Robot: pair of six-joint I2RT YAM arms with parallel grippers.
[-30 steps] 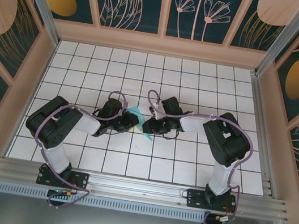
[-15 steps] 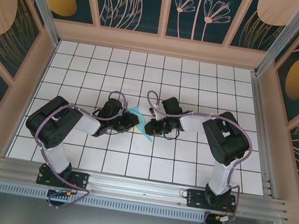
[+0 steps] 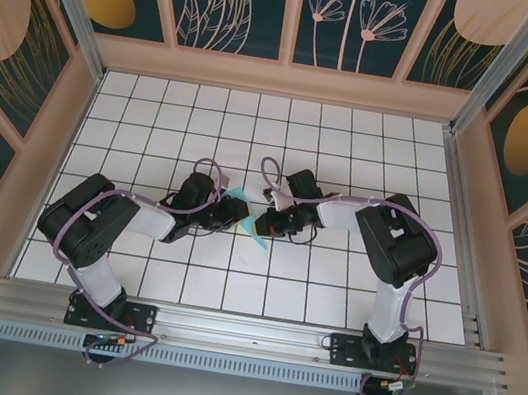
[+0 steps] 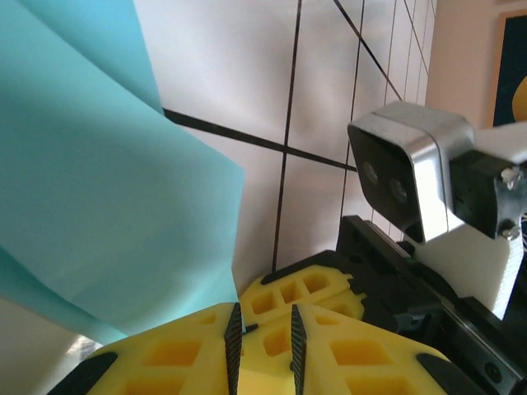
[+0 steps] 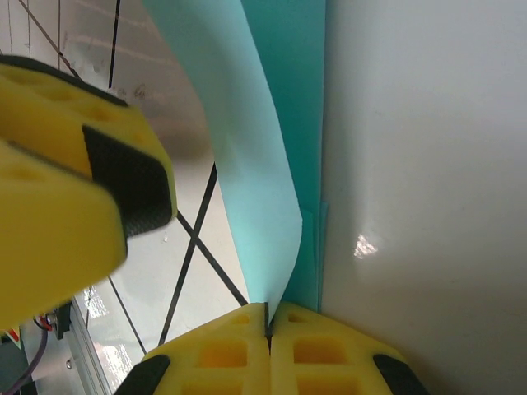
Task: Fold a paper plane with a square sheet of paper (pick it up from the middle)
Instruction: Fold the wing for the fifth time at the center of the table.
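The light-blue sheet of paper [image 3: 260, 234] sits between my two grippers at the table's middle, folded in layers and partly lifted. My right gripper [image 5: 268, 311] is shut on one edge of the paper [image 5: 255, 164], which curves up out of the seam between its yellow fingers. My left gripper [image 4: 264, 321] stands with a narrow gap between its black pads and nothing in the gap. The paper [image 4: 99, 189] lies just left of its left finger. Seen from above, the left gripper [image 3: 236, 215] and the right gripper [image 3: 265, 225] nearly meet tip to tip.
The white grid-tiled table [image 3: 353, 152] is walled by wooden panels on three sides. The right arm's wrist camera [image 4: 412, 177] and its yellow fingers [image 4: 300, 292] stand close in front of my left gripper. A left finger [image 5: 82, 181] looms at the right wrist view's upper left.
My right gripper has closed onto the paper's edge. The left arm's elbow has swung a little outward; its jaws stay narrowly apart.
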